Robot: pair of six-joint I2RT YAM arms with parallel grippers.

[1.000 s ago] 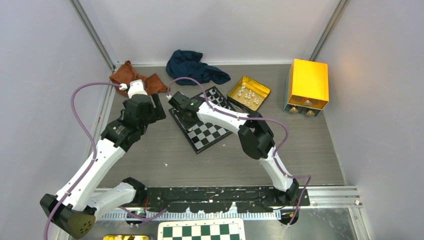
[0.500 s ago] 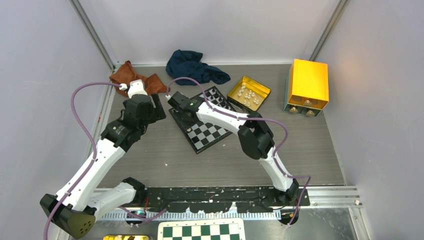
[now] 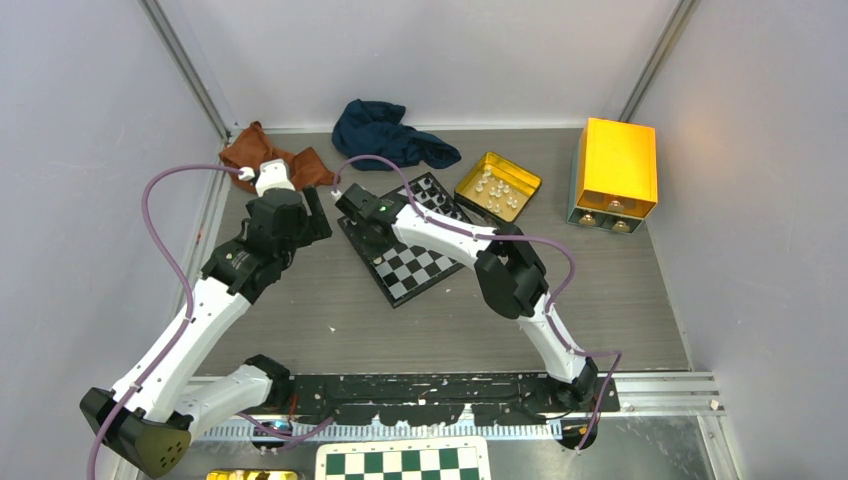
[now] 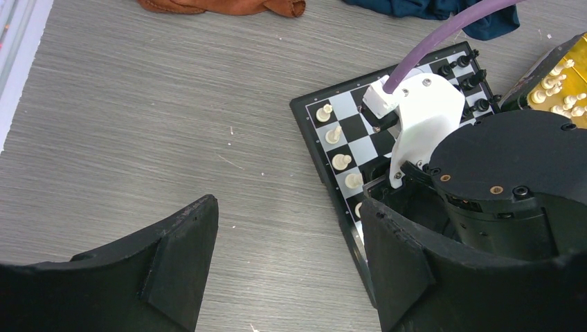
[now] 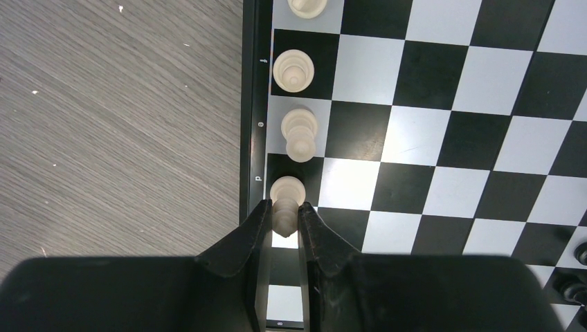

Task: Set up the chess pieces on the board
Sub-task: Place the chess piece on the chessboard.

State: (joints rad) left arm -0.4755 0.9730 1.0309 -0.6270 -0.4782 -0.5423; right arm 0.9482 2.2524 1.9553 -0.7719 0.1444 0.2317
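Observation:
The small black-and-white chessboard (image 3: pixel 412 255) lies mid-table. My right gripper (image 5: pixel 284 211) is shut on a cream-white chess piece (image 5: pixel 284 216), held over the board's left edge column, just below another white piece (image 5: pixel 287 188) standing there. More white pieces (image 5: pixel 300 135) stand up that column. In the left wrist view the board (image 4: pixel 332 173) shows white pieces (image 4: pixel 341 161) along its near edge and black pieces (image 4: pixel 462 62) at the far side. My left gripper (image 4: pixel 287 256) is open and empty above bare table, left of the board.
A gold tin (image 3: pixel 497 185) with several white pieces sits right of the board. A yellow box (image 3: pixel 615 170) stands at far right. A brown cloth (image 3: pixel 265 155) and a dark blue cloth (image 3: pixel 385 132) lie at the back. A green-and-white checkered sheet (image 3: pixel 400 462) lies at the near edge.

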